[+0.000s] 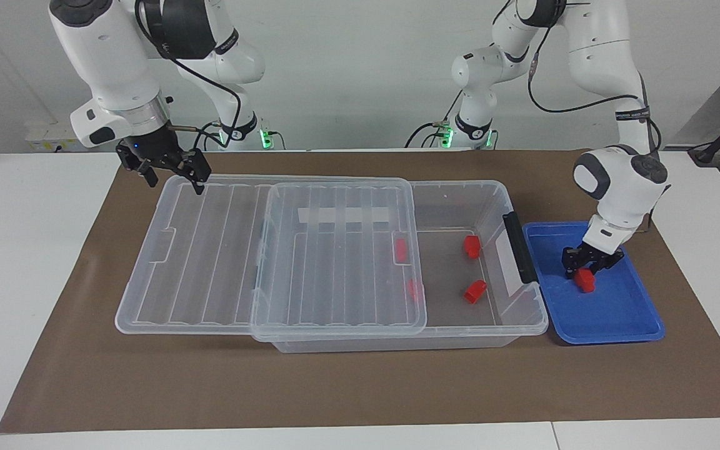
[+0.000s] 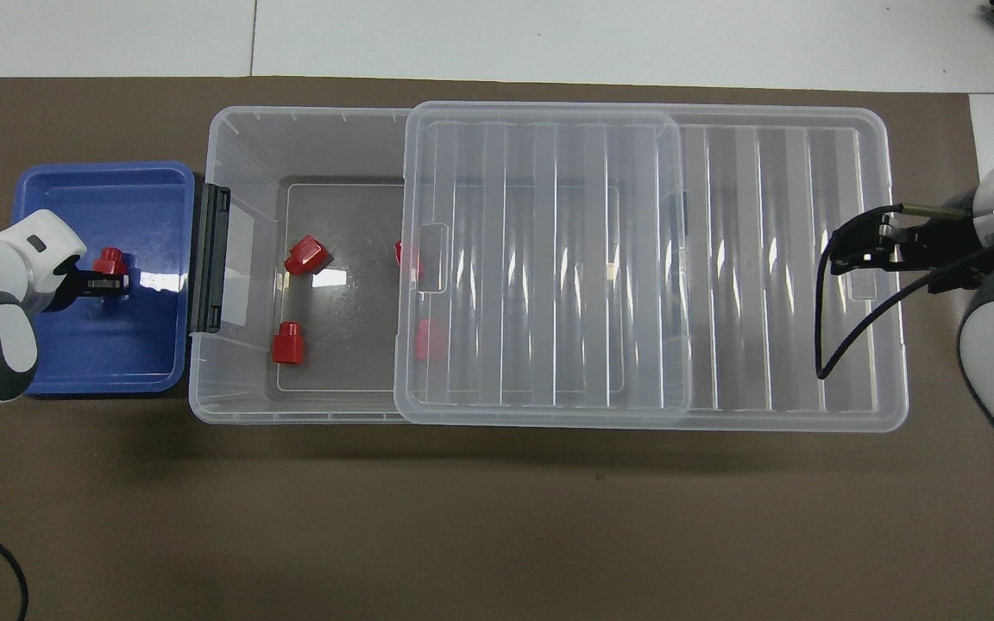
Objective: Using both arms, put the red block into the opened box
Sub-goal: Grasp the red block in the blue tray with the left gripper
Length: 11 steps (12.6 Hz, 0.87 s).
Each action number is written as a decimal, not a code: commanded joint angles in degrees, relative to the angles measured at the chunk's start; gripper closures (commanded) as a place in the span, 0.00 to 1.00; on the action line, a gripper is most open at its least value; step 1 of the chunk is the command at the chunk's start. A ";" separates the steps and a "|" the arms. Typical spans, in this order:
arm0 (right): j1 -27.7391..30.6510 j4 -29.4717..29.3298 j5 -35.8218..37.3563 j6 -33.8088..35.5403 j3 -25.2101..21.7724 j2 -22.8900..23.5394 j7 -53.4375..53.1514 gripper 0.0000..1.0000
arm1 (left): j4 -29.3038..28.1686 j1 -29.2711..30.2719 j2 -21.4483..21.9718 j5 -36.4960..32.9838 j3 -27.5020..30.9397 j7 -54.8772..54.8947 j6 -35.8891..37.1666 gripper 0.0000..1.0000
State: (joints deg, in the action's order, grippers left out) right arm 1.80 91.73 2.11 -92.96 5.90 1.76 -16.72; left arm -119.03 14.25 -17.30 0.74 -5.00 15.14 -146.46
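Four red blocks (image 1: 475, 291) in box (image 1: 525, 325); one (image 1: 584, 280) in tray (image 1: 635, 328).

Robotics lab. Two white Franka arms (image 1: 610, 75) bolted at 12 o'clock edge of white tabletop (image 1: 29, 262), green status lights at bases. Brown paper mat (image 1: 347, 387) over work area. Bare white wall, loose cabling, wall socket strip at 9 o'clock.

A blue tray (image 1: 622, 325) rests on brown paper (image 1: 360, 387) over a white table (image 1: 16, 250).
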 commanded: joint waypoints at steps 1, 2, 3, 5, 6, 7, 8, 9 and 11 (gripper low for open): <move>0.75 2.74 -0.08 -0.72 0.52 -2.02 -0.50 0.00 | 0.64 0.60 -0.10 -0.82 -0.36 0.33 1.69 1.00; 0.75 2.92 -0.08 -1.08 0.52 -2.03 -0.50 0.00 | 2.12 0.43 -0.10 -0.74 -0.27 -0.11 4.06 1.00; 0.75 3.45 -0.08 -1.60 0.52 -2.20 -0.50 0.00 | 4.31 0.34 0.07 -0.65 -0.27 -0.55 7.65 1.00; 0.75 4.94 -0.17 -1.96 0.52 -2.90 -0.42 0.00 | 11.76 -0.27 0.77 -0.21 -0.45 -3.26 19.66 1.00; 0.75 5.12 -0.17 -2.05 0.52 -3.08 -0.42 0.00 | 16.42 -0.62 1.12 -0.21 -0.71 -5.80 26.51 1.00; 0.83 5.12 -0.17 -2.13 0.43 -3.08 -0.42 0.00 | 21.25 -1.50 1.22 0.05 -0.97 -8.52 32.84 1.00; 0.83 5.12 -0.17 -2.13 0.43 -3.08 -0.42 0.00 | 25.47 -2.81 1.22 1.01 -0.98 -11.60 38.48 1.00; 0.83 5.12 -0.17 -1.96 0.34 -3.08 -0.33 0.00 | 28.56 -4.04 1.65 1.46 -0.98 -14.85 42.71 1.00; 1.36 5.03 -0.17 -2.05 0.34 -3.08 -0.33 0.00 | 31.57 -6.42 3.58 3.03 -2.03 -23.36 48.44 1.00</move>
State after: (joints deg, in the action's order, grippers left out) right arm 1.96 94.57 2.10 -93.43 5.85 0.42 -16.72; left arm -90.64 10.18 -14.32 2.13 -6.82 -1.51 -103.15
